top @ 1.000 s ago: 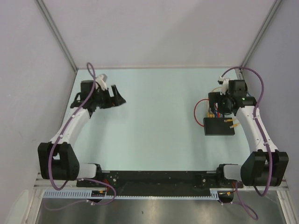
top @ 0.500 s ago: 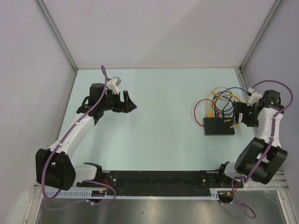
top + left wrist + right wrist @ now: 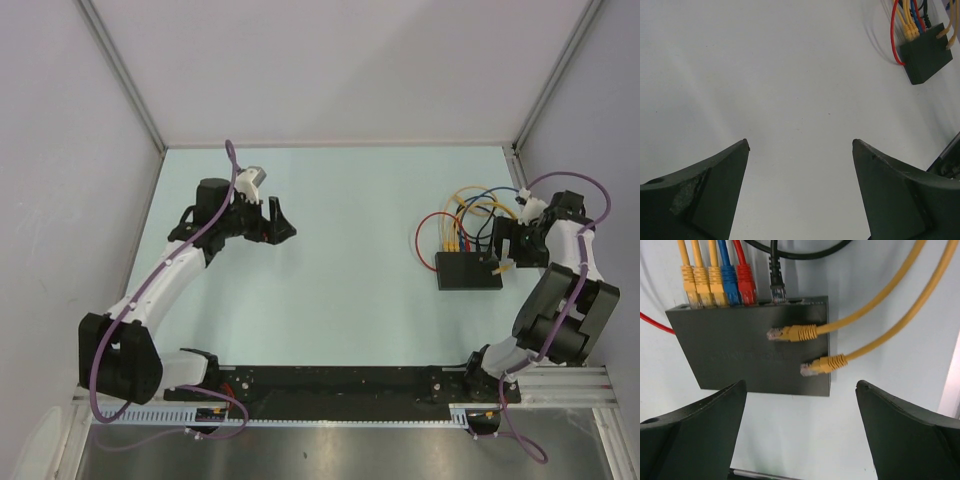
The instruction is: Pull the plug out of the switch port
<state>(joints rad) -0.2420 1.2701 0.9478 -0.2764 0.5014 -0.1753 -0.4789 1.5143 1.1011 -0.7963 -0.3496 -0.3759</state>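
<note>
Switch [image 3: 750,345] lies flat on the surface [image 3: 350,220] just ahead of the right hand [image 3: 801,385], whose fingers stand wide apart, gripping nothing. Three yellow plugs [image 3: 700,276], a blue plug [image 3: 730,277] and a red plug [image 3: 746,277] sit in its far-edge sockets; two loose yellow plugs [image 3: 790,333] rest on top. Left hand [image 3: 800,142], fingers likewise apart and empty, is well away, with the switch far off to its front right.

Pale green surface [image 3: 340,220], matte. Right of frame: black switch [image 3: 466,273] lying flat on it. Yellow, blue, red and black cables [image 3: 724,255] loop on the surface just above the switch.
</note>
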